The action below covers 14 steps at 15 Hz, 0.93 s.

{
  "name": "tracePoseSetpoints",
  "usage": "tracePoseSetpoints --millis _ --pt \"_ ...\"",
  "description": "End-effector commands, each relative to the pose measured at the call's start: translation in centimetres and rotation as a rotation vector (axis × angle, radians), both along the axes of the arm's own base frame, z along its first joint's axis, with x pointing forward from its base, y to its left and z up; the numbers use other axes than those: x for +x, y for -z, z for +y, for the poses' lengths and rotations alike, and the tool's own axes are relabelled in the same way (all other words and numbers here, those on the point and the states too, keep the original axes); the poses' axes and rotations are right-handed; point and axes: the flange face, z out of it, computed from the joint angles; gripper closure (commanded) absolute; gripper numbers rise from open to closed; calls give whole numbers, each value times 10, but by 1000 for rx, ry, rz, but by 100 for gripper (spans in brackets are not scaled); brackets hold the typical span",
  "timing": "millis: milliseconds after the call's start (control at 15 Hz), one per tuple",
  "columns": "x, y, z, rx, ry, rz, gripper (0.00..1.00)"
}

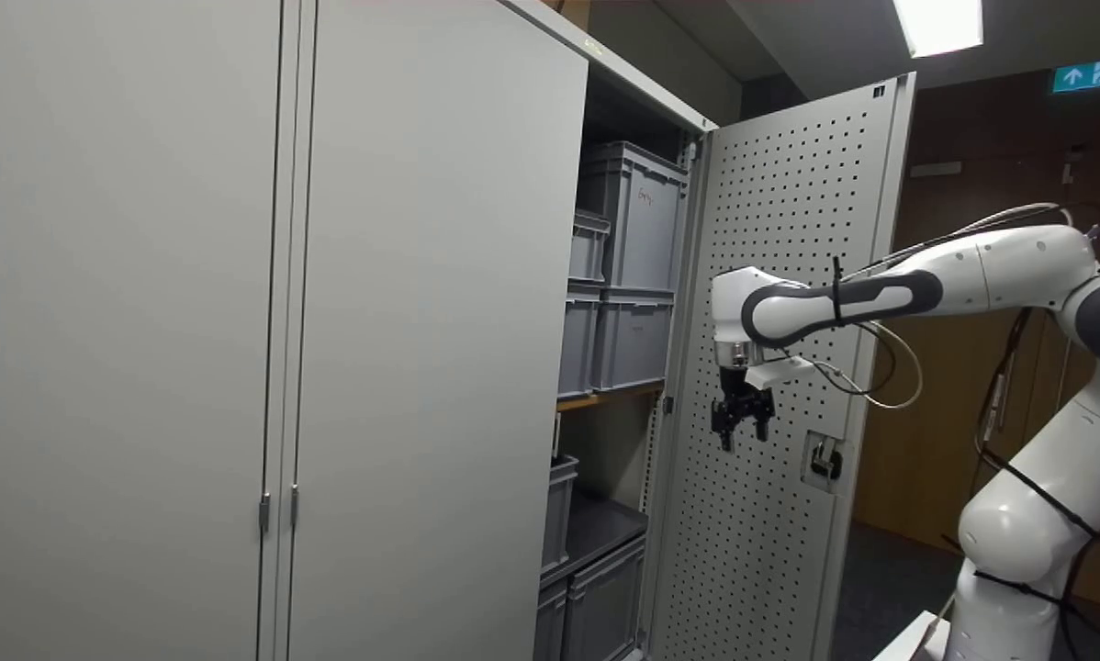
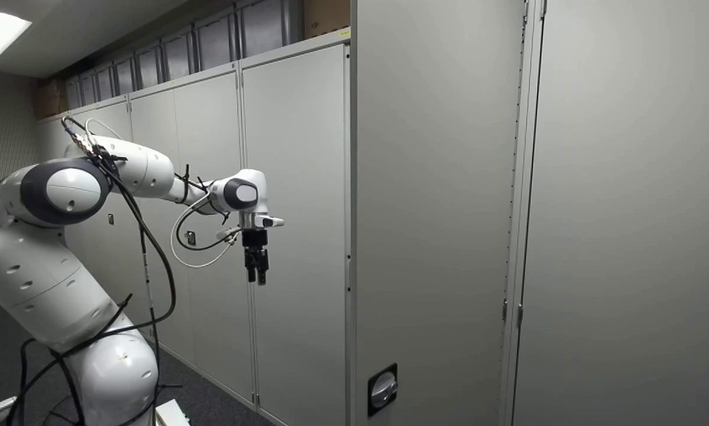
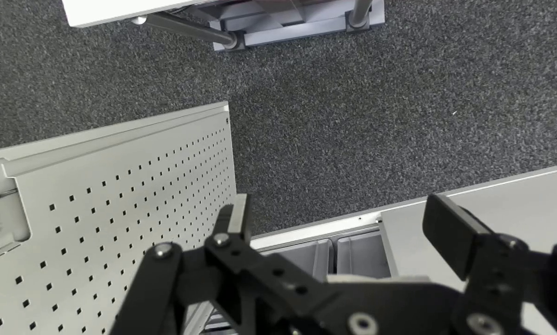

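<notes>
My black gripper (image 1: 745, 437) points downward with its fingers spread, and nothing is between them. In an exterior view it hangs in front of the perforated inner face of an open cabinet door (image 1: 743, 551), the nearest thing to it. Contact with the door does not show. Set into that door is a latch (image 1: 824, 459). The cabinet holds grey bins (image 1: 646, 225) on shelves, partly hidden by a shut neighbouring door (image 1: 440, 321). In the wrist view the perforated door (image 3: 167, 195) lies left of the gripper (image 3: 341, 218), with bin fronts (image 3: 362, 253) visible below between the fingers.
The open door's outer face (image 2: 437, 207) carries a handle (image 2: 383, 390). More shut cabinets (image 2: 298, 177) line the wall, with bins (image 2: 215, 41) on top. A white-topped stand (image 3: 120, 8) with metal legs stands on the dark carpet (image 3: 353, 116). Loose cables (image 1: 917, 367) loop from the arm.
</notes>
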Motion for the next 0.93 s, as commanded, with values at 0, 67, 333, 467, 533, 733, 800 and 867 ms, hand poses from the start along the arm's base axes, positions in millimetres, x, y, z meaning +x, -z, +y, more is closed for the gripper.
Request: tracePoseSetpoints --millis 0,67,333,467,533,733,800,867 --pt "-20 5 -26 -64 -18 -8 0" --pt "-23 7 -32 -76 -14 -10 0" --pt "-43 8 -56 -109 31 -29 0" --pt "-52 5 -64 -106 58 -44 0" --pt "-57 4 -68 -104 70 -52 0" --pt "-72 -4 -79 -103 113 -82 0" --pt "-77 -7 -83 -103 124 -92 0" --pt "-83 -9 -86 -110 133 -102 0"
